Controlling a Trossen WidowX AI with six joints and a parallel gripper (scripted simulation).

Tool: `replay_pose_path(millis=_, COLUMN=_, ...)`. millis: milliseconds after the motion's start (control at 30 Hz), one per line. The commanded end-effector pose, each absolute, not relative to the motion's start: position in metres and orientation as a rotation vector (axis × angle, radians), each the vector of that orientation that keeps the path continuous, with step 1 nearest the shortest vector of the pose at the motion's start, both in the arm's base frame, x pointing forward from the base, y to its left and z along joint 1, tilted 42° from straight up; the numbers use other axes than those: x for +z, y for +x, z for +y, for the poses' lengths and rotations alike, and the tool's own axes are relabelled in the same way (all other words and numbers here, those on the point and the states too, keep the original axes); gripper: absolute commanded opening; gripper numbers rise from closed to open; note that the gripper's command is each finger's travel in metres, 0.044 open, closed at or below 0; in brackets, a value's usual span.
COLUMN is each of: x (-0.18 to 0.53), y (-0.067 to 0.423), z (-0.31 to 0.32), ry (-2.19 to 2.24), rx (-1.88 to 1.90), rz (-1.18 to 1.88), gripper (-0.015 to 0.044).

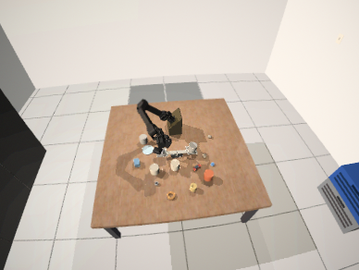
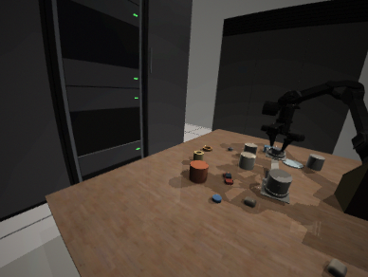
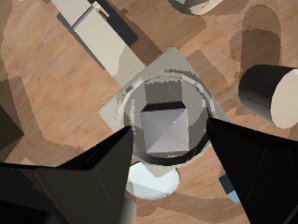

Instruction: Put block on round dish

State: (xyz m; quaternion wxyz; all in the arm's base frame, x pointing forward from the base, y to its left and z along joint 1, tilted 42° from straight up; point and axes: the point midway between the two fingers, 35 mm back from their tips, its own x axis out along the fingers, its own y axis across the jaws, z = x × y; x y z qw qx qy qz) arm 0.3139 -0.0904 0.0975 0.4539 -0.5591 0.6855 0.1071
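- A brown wooden table (image 1: 231, 194) carries the whole set-up, with small coloured odds and ends scattered over its near half.
- The black arm (image 1: 149, 116) reaches down from the back of the table to one end of the balance.
- The balance (image 3: 80, 12) shows in the wrist view as a pale beam. It runs away to the upper left from the square pad under the claw.
- The other cup (image 2: 278, 182) stands on the beam's opposite pad, well apart from the fingers and not to be touched.
- The gripper (image 3: 169, 129) hangs a little over half open with nothing in its grasp. Its two dark fingers stand apart on either side of the target.
- The grey block (image 3: 127, 106) sits on its pad directly below the claw, inside the round rim centred in the gap between the fingers. Being square-sided, it has flat faces to line up with. The coming move looks like a straight descent and a squeeze.
- The round dish (image 3: 153, 181), pale blue, lies just beside that pad on the wrist side. The block would need carrying over to it.
- A grey block (image 3: 162, 137) shows inside the pad's rim.
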Motion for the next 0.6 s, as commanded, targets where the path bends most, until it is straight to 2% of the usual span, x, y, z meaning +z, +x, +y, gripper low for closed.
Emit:
replay_pose_path(millis=0, x=0.0900, y=0.3120, z=-0.0975, ry=-1.384, rx=0.266, rz=1.705, gripper=0.0260)
replay_pose_path(millis=167, x=0.0860, y=0.3118, z=-0.1014, ry=-1.385, rx=0.266, rz=1.706, gripper=0.0260)
replay_pose_path(millis=267, x=0.0860, y=0.3118, z=-0.1014, ry=-1.385, rx=0.266, rz=1.706, gripper=0.0181)
replay_pose_path(millis=567, x=0.0860, y=0.3118, z=-0.1014, ry=-1.385, rx=0.266, rz=1.706, gripper=0.0121)
